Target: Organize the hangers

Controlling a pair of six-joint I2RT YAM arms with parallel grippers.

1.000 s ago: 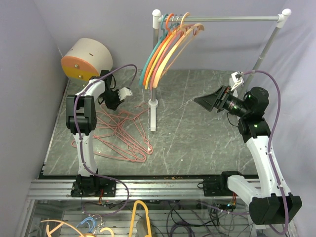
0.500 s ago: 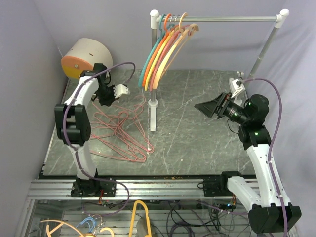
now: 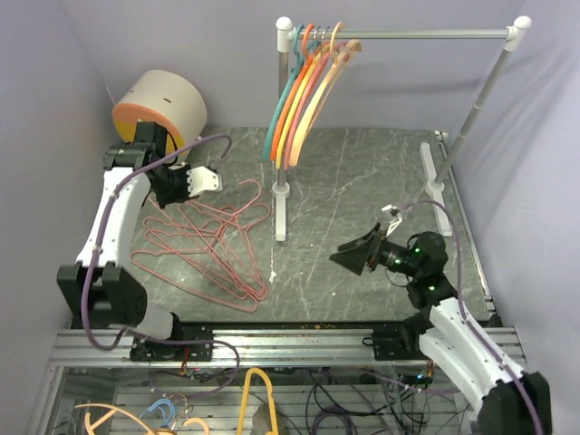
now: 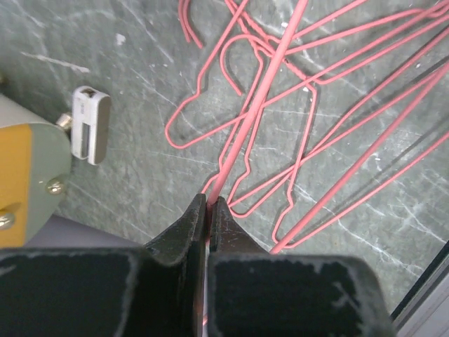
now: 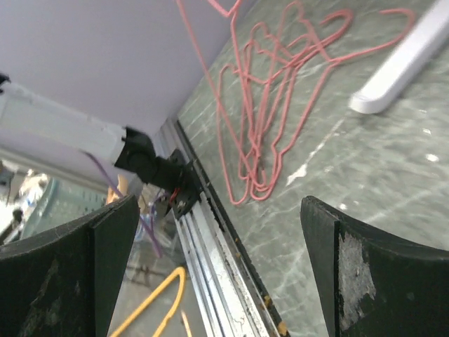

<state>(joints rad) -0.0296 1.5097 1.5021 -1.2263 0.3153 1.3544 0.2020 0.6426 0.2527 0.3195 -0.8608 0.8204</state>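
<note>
Several thin pink wire hangers lie tangled on the dark table at the left. They also show in the left wrist view and the right wrist view. My left gripper is shut on one pink wire hanger, above the pile's far left. Teal, orange, yellow and peach plastic hangers hang at the left end of the silver rail. My right gripper is open and empty, well above the table's near right, pointing left toward the pile.
A round cream and orange drum stands at the far left corner. The rail's white foot stands mid-table beside the pile, another foot at the right. More hangers lie below the table's front edge.
My left arm swung left and raised its gripper with the pink hanger, shifting the pile. My right arm dropped down and toward the near edge, staying open.
</note>
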